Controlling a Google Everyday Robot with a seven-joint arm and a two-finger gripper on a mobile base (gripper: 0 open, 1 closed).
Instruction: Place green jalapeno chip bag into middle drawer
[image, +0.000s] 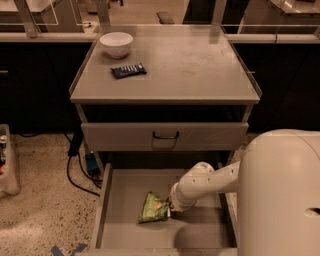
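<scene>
The green jalapeno chip bag lies on the flat floor of the open middle drawer, left of centre. My gripper reaches into the drawer from the right and sits at the bag's right edge, touching it. My white arm runs from the big white body at the right down into the drawer.
The closed drawer above has a black loop handle. On the cabinet top stand a white bowl and a dark blue snack bar wrapper. Black cables hang at the left on the speckled floor. A counter runs behind.
</scene>
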